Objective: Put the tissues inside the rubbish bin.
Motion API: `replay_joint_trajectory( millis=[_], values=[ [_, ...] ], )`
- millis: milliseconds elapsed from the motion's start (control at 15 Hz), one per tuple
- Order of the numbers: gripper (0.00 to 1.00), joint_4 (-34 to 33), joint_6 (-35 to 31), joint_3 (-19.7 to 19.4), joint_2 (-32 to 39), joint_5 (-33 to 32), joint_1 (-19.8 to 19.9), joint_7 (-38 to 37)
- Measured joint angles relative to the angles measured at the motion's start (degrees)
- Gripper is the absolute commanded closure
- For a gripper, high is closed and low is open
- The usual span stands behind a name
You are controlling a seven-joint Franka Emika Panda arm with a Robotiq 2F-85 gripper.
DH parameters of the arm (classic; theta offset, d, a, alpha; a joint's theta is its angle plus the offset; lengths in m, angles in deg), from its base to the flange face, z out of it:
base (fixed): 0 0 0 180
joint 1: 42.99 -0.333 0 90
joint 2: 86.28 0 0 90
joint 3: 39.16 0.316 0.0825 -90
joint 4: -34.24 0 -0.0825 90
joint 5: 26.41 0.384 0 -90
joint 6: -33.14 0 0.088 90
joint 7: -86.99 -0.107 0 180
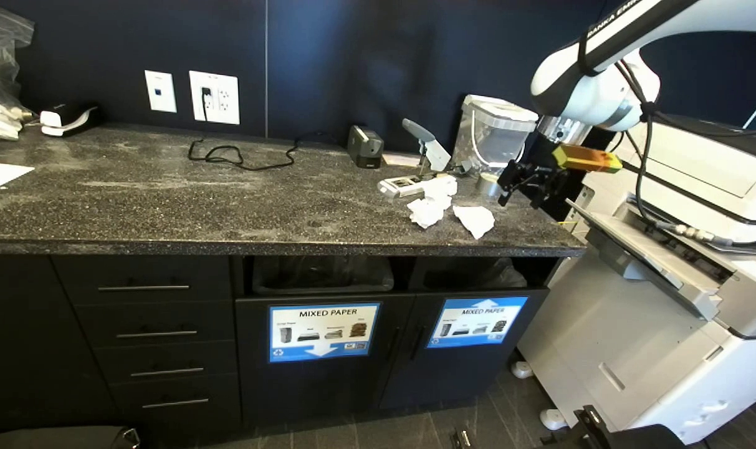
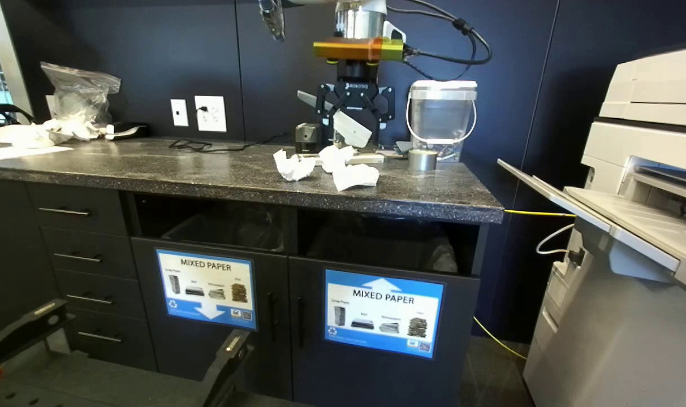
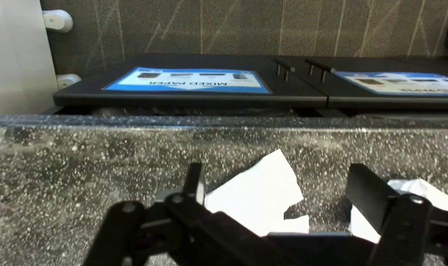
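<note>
Dark wall panelling (image 1: 328, 56) backs a speckled countertop (image 1: 166, 212), with a large office printer (image 2: 591, 316) standing beside its end. Under the countertop are two cabinet-front bins, both marked MIXED PAPER: the rubbish bin with the upward arrow (image 2: 376, 370) (judged the likelier target; the order itself does not say) and its neighbour, the bin with the downward arrow (image 1: 321, 386). Each opens just below the counter edge, presumably so waste has a short way to go. A lidded see-through bucket (image 2: 441, 116) stands back by the wall, likely parked out of the work. Gripper (image 3: 277, 181): fingers spread wide, nothing grasped, hanging above the countertop. Three crumpled tissues (image 2: 356, 176) lie near the front edge, unbinned. Wrist view shows the fingers framing one tissue (image 3: 255, 195) from above, which suggests alignment for a pick; such soft, uneven paper should need a low, centred pinch.
</note>
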Motion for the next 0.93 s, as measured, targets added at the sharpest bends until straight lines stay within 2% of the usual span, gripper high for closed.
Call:
replay_joint_trajectory(
  millis=[333, 667, 933],
  values=[
    [0.0, -10.3, 10.11, -3.22, 3.36, 1.32, -7.14, -7.68],
    [0.0, -20.59, 22.71, -5.28, 9.05, 1.44, -13.86, -25.52],
    [0.0, -25.01, 24.96, -5.79, 12.41, 5.0, -16.81, -38.26]
  ],
)
